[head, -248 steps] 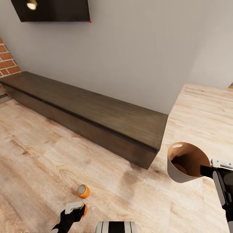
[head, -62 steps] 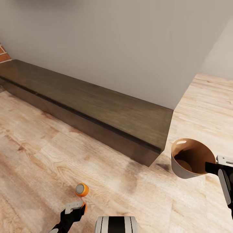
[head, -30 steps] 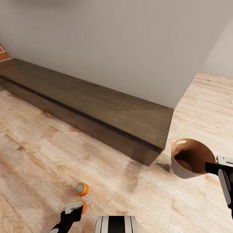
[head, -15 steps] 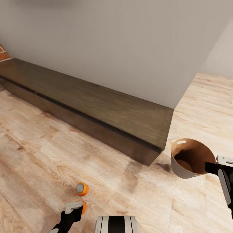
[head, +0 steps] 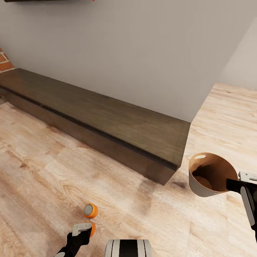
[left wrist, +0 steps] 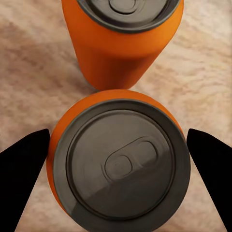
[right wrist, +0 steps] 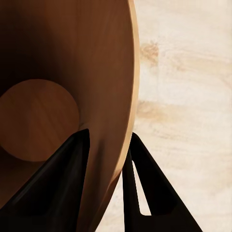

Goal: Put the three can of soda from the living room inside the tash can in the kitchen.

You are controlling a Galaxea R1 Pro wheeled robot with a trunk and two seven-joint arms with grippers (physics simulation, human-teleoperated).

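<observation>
Nearest me, my left gripper (head: pixel 85 228) hangs over an upright can (left wrist: pixel 120 162) on the floor (head: pixel 43 178); in the left wrist view its fingers (left wrist: pixel 21 166) are closed on either side of the can, gripping it. A second can (head: pixel 90 210) stands just beyond it, nearly touching. On my right, the right gripper (head: pixel 238 181) is clenched on the bin (head: pixel 208 175), one finger inside the rim and one outside, holding it up with its brown inside open to me. Farther off, a long dark bench (head: pixel 107 125) runs along the grey wall (head: pixel 142 53), with brick (head: pixel 4 62) at its far left end.
</observation>
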